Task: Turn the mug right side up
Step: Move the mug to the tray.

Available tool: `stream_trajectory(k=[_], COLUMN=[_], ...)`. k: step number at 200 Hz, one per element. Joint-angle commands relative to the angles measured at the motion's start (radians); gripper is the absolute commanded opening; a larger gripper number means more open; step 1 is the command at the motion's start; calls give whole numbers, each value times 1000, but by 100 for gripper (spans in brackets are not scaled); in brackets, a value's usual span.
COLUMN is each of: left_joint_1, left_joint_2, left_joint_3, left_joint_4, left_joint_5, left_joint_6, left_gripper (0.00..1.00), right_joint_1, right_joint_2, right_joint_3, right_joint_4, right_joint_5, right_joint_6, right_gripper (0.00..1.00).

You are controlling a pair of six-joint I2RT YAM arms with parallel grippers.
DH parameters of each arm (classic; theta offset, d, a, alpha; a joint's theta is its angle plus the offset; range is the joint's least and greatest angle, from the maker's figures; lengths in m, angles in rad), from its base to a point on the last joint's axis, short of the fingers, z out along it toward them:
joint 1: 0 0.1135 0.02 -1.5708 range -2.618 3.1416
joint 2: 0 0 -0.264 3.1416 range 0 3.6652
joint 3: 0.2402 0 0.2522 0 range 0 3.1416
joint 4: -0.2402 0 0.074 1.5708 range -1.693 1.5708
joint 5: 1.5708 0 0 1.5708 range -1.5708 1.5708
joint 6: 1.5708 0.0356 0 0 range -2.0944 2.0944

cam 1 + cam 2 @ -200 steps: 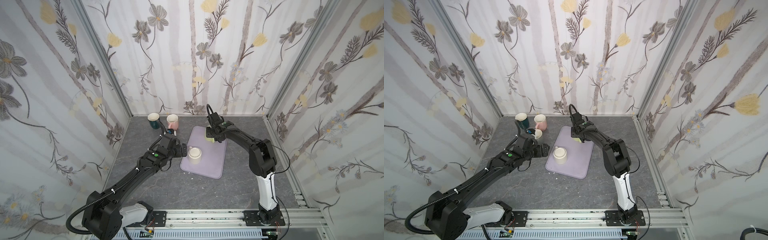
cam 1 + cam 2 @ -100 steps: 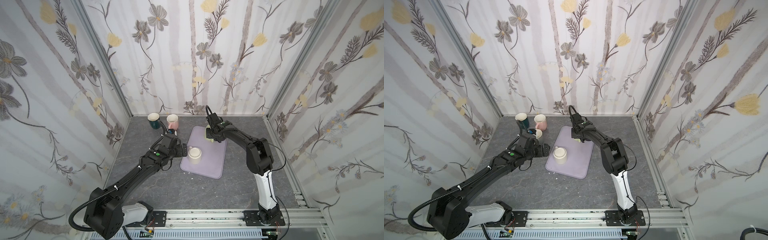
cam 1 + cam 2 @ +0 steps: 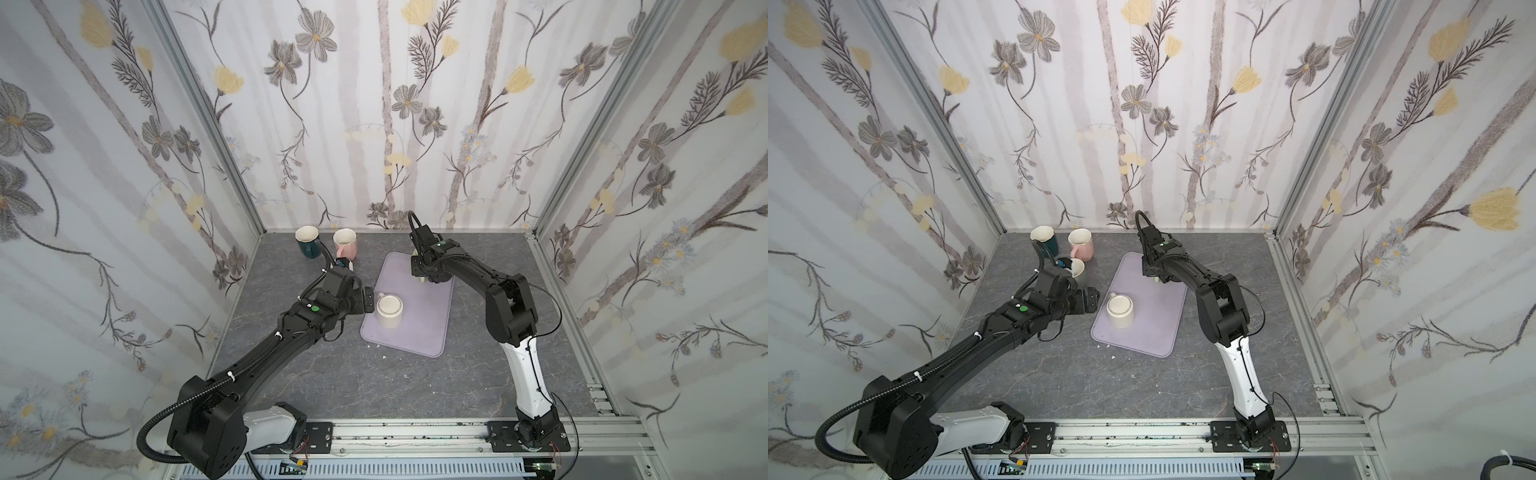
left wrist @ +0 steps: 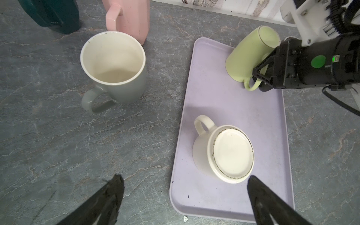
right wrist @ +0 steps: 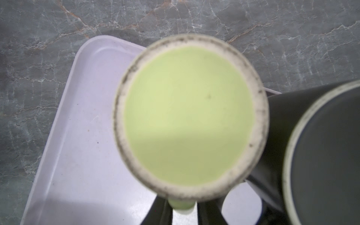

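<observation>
Across the grey marbled table [image 3: 374, 386] lies a lilac tray [image 3: 419, 332], running away from the robot's base. Over its far end reaches the right gripper [image 4: 260, 79], its jaws pinched narrow on the handle of the green mug [image 4: 251, 52]. That mug is at the tray's far end and is tipped, with its base raised and its mouth facing down toward the tray. Whether the low edge of its rim rests on the tray cannot be told. Just beside it, in the right wrist view, a black mug [image 5: 321, 155] stands base up. The left gripper [image 4: 184, 179] hovers low at the tray's left edge with its jaws spread wide, holding nothing. It is close to a cream mug [image 3: 389, 309], which stands upside down on the tray with its handle toward the far left. Off the tray to the left, a grey mug [image 4: 115, 68] stands upright. Behind it, near the back wall, a pink mug [image 3: 345, 243] and a teal mug [image 3: 306, 241] also stand upright.
</observation>
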Motion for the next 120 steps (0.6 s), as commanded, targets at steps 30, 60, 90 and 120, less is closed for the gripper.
stream_trajectory(k=[30,60,90,120], left_joint_1=[1,0,-1,0], left_joint_2=[8,8,8,8], left_joint_3=[1,2,2,4], left_joint_4=[21,18,14,11], left_joint_5=[-11,-11,-12,-12], left_joint_6=[-6,-8,-9,-12], left_gripper=[100,100,100,100], right_joint_1=[1,16,46,82], right_joint_2=[-1,-12,-44,-107], right_joint_3=[12,8,-29,-110], right_joint_4=[-14,-43,-53,-39], right_joint_5=[31,46,60,64], right_joint_6=[13,17,34,52], right_gripper=[13,13,10,12])
